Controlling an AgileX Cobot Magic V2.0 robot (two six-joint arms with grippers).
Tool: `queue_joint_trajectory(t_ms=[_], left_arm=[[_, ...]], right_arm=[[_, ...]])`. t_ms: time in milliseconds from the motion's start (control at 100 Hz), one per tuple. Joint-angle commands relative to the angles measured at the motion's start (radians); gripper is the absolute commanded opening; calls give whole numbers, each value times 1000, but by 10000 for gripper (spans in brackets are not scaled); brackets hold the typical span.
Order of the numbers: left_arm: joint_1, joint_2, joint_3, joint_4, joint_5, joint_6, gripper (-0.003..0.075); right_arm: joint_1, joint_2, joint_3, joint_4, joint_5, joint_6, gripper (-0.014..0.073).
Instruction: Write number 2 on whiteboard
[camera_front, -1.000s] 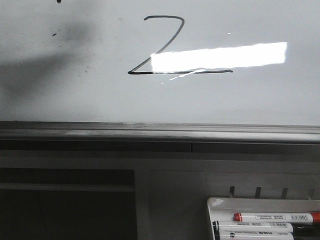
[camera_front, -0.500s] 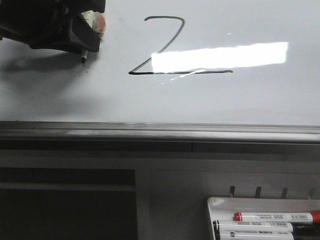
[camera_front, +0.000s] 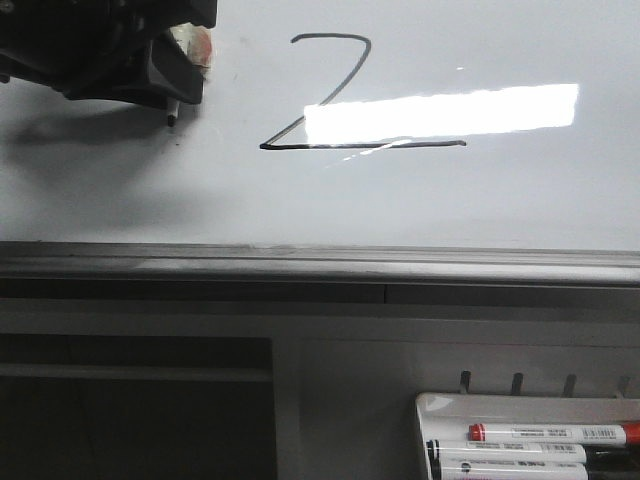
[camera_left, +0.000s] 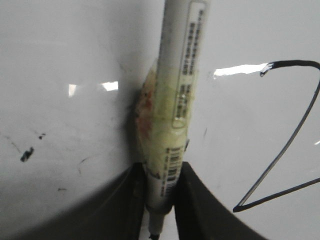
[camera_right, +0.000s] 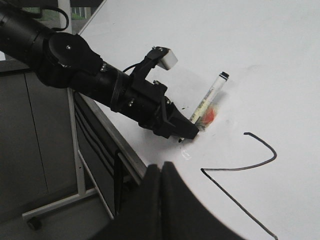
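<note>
Left gripper (camera_front: 172, 105) has edged slightly rightward, clamped on the marker (camera_left: 176, 100).
The number 2 (camera_front: 340, 95) looks complete on the whiteboard (camera_front: 420, 200); right gripper (camera_right: 161, 172) looks closed, empty.

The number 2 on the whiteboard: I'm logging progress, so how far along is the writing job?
Done: the number 2 stands complete on the whiteboard, with hooked top, diagonal and base line. In hand: the left gripper is shut on the marker, its tip left of the digit, clear of its strokes. The right gripper looks shut, holding nothing. Left: probably only letting go of the marker.
</note>
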Motion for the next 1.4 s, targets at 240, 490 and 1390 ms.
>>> queue_joint_trajectory(t_ms=[240,490,1390], left_arm=[[8,13,-23,-9,-120,-7,222],[8,13,-23,-9,-120,-7,443],[8,-736,124,161,142,5,94]], right_arm=[[-7,-2,-26,31,-66,-2,-71],[-7,-2,-26,32,-66,-2,-71],[-7,-346,85,-90,-26,69,-71]])
